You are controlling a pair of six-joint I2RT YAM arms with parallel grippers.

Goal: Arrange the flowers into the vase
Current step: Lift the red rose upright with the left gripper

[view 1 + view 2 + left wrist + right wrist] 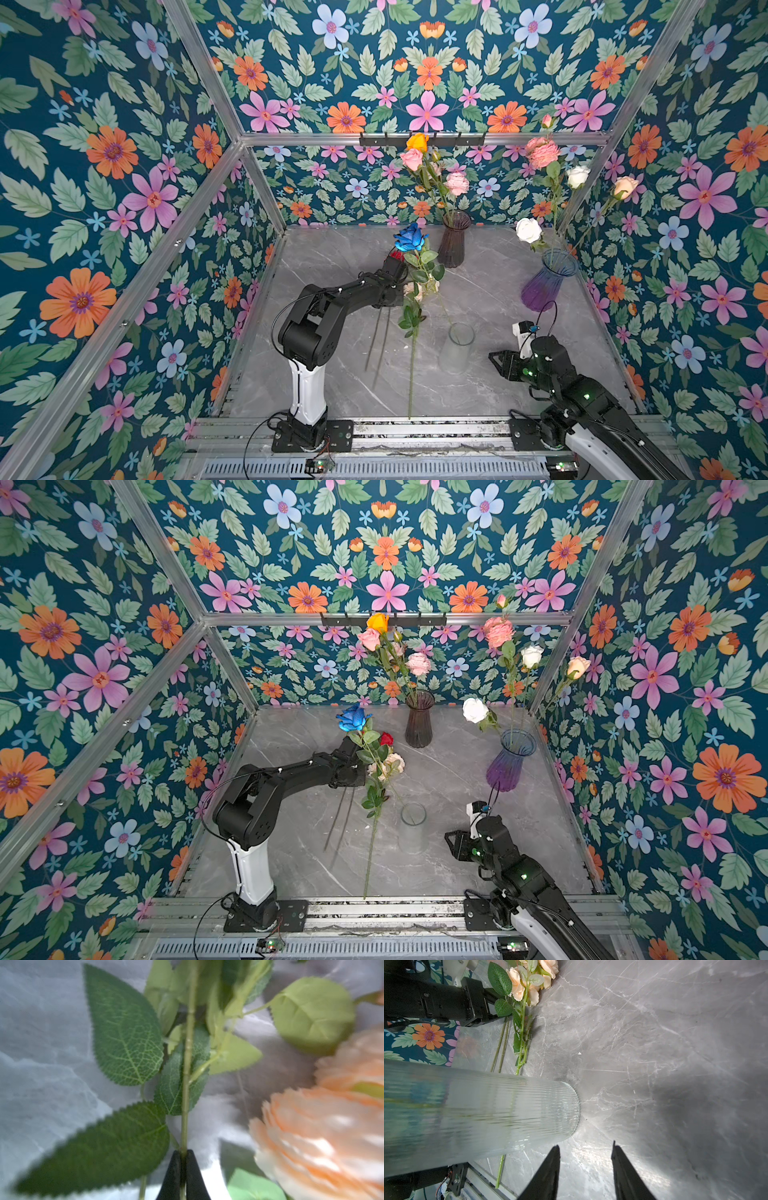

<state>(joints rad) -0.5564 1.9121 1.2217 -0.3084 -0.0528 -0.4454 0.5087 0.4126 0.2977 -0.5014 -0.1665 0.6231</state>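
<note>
**My left pincer** (182,1152): clenched on a green stem (186,1084). Only the tips show in my left wrist view, and the flower head is cut off there. In both top views the stem seems to belong to the red rose, but leaves hide the contact.

**Red rose** (386,738): half hidden behind that pincer.

**Peach peonies** (519,985): lying on the marble table (675,1043), blurred in the left wrist view.

**My right pincer** (585,1147): released and empty, just beside the clear ribbed vase (488,1113), whose mouth is cut off. One stem runs behind the glass.

**Other flowers** (542,151): standing in the dark vase (454,239) and the purple vase (546,280), further back.
</note>
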